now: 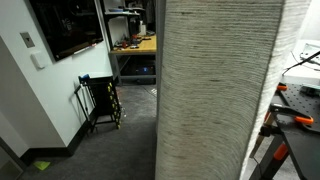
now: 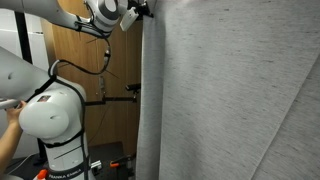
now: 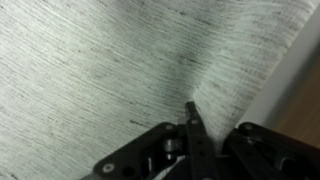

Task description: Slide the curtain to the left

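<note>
Gripper (image 3: 190,112): clenched, as far as I can judge, on a pinch of the curtain (image 3: 100,70). In the wrist view the fingers meet in one thin dark blade, and creases fan out from that spot.
Grip place: high up at the curtain's free edge, at the very top of an exterior view (image 2: 143,12).
Why so high: a pull near the rail probably carries the runners along, instead of only swinging the cloth.
Curtain: hangs straight down below the gripper and spreads away from it, on the side away from the arm (image 2: 50,110). It fills much of both exterior views.
Arm: rises from its base, well below the gripper, and bends over to reach the edge.
Cut off: the rail and hooks above the gripper, and the hem far below it.
Hidden: the finger pads are buried in the fold, so I cannot tell how much cloth they hold. Whatever lies behind the curtain is hidden too.
Not seen: in an exterior view of the curtain (image 1: 215,90), no gripper shows.
</note>
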Tool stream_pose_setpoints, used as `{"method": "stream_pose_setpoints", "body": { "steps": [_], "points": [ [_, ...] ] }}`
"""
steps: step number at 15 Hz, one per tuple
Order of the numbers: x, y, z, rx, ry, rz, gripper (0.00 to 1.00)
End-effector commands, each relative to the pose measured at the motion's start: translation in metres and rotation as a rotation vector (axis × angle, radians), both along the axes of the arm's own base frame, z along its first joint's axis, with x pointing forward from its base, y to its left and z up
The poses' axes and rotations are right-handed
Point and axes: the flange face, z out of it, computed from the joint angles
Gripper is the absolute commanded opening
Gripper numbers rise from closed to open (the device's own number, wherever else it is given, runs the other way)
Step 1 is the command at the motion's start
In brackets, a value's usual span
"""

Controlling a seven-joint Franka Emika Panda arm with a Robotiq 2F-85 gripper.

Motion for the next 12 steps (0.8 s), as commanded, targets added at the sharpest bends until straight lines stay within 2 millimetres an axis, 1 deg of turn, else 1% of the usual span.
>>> {"method": "stream_pose_setpoints", "body": {
  "steps": [1, 7, 12],
  "points": [
    [-0.0179, 0.045, -0.0442, -0.111, 0.074, 0.07, 0.01],
    [-0.017, 0.0459, -0.0418, -0.173, 0.034, 0.07, 0.01],
    [-0.0162, 0.0449, -0.044, -0.212, 0.038, 0.051, 0.01]
  ]
}}
